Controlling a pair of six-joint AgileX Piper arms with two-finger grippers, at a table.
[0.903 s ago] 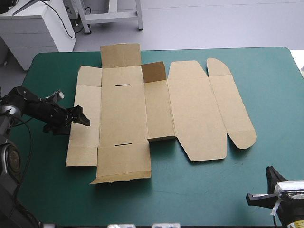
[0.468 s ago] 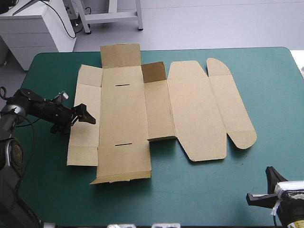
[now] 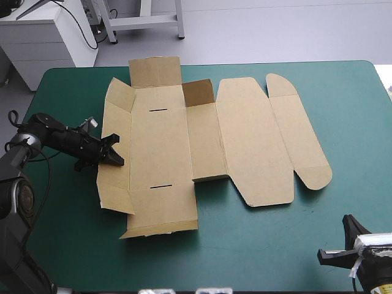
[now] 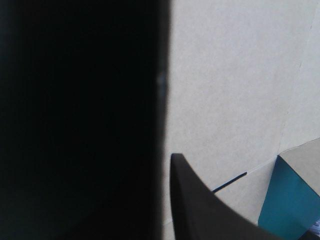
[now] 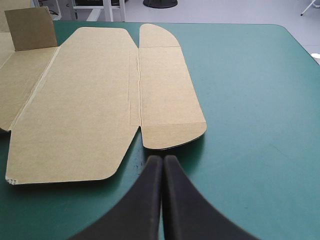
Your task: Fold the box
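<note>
Left gripper (image 3: 114, 153), two black curved fingers, sits at the left edge of the box (image 3: 208, 141). The box is a cut sheet of brown board lying open on the teal-green table cover (image 3: 275, 245), left of centre and toward the far edge. The fingers are all but closed on the long left side panel (image 3: 116, 141), with the board between them. In the left wrist view only one finger (image 4: 200, 210) shows, its tip against a dark mass that hides the other. The panel is tilted up off the cover, and the corner tabs at its near and far ends tilt with it.

Just right of it the wide base panel (image 3: 160, 147) lies flat, with a thin dark slot toward its far end (image 3: 158, 110) and another toward its near end (image 3: 160, 185). The far flap (image 3: 156, 71) beyond the base panel looks tilted up. The small flap (image 3: 198, 93) just right of that stands up.

Further right the broad lid panel (image 3: 254, 141) lies flat, then the rightmost strip (image 3: 297, 135) with rounded ends, also flat.

Right gripper (image 5: 163, 160) is near the table's near right corner, apart from the box. Its fingers are pressed together to one point, holding nothing. The strip's rounded near tab (image 5: 172, 135) lies just ahead of it.
</note>
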